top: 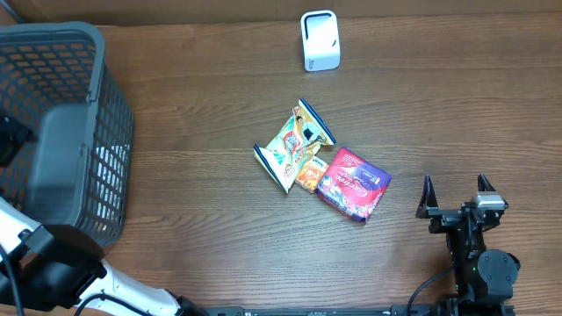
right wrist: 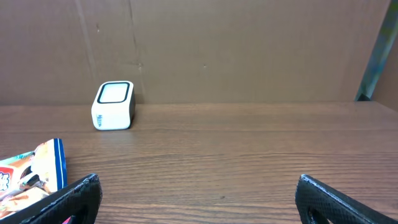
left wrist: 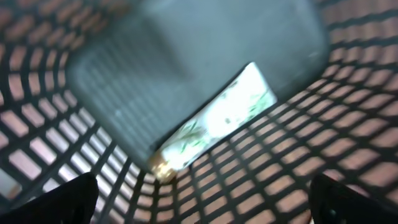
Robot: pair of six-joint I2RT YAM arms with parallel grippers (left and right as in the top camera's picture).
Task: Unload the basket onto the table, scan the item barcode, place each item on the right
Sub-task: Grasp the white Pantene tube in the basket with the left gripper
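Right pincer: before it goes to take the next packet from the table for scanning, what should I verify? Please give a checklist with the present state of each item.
1. The right pincer is open and empty: ok.
2. The left pincer is open at the basket, away from the table packets: ok.
3. The scanner stands with nothing in front of it: ok.
4. The purple packet, nearest the right pincer, lies apart from the others: not ok, the orange packet lies against it.
5. Its barcode faces up: cannot tell.
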